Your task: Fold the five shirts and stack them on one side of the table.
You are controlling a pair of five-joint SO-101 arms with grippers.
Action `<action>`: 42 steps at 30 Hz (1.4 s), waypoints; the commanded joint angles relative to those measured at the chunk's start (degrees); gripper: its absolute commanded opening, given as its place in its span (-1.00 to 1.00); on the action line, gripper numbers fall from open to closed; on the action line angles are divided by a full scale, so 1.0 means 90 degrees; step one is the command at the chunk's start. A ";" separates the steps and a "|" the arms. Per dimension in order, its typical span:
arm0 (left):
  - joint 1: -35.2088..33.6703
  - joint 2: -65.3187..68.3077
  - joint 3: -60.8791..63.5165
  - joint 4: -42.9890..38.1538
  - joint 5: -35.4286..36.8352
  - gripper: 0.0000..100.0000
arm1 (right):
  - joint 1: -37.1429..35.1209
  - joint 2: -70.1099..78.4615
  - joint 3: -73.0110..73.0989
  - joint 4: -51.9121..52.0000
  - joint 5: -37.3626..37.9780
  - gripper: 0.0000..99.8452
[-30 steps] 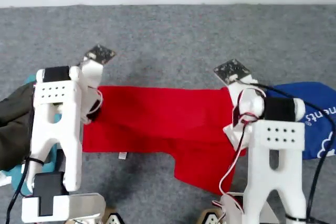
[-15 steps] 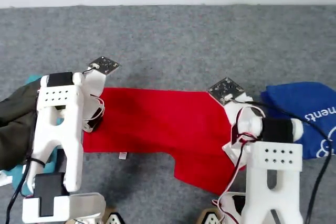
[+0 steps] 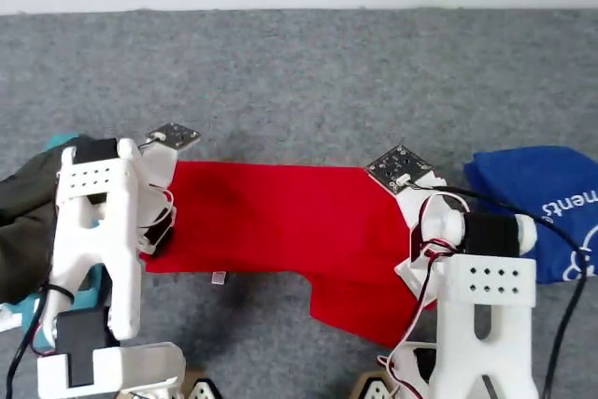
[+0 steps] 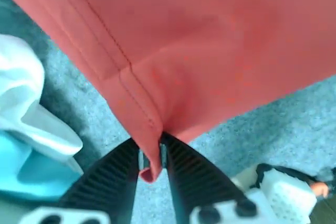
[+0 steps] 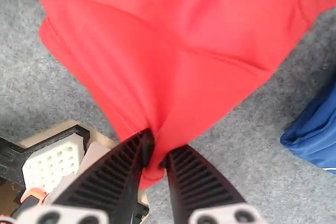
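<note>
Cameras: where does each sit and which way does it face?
High view: fixed above, looking down at the table; left arm and right arm show, red shirt between.
Left wrist view: on the left wrist, looking along the left gripper, shut on the shirt's edge.
Right wrist view: on the right wrist, along the right gripper, shut on the same shirt.
Shared: high and right wrist views both show the blue shirt.

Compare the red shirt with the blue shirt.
The red shirt lies spread over the grey table; the blue shirt sits bunched beside the right arm. The left pincer and right pincer both pinch the red shirt; neither touches the blue shirt. The blue shirt bears white print; the red shirt shows none. Both rest on the table.
</note>
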 commanded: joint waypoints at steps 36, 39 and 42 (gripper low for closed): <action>0.0313 -0.0195 -0.1744 -0.0694 0.0625 -0.81 | 0.0513 0.0591 0.0078 -0.3004 -0.0938 -0.61; 0.0723 0.0137 -0.1558 -0.1534 0.1270 -0.81 | 0.0532 0.1079 0.0078 -0.3785 -0.1250 -0.61; 0.0781 0.0781 -0.1421 -0.2042 0.1612 -0.81 | 0.0513 0.1587 0.0078 -0.4557 -0.1495 -0.61</action>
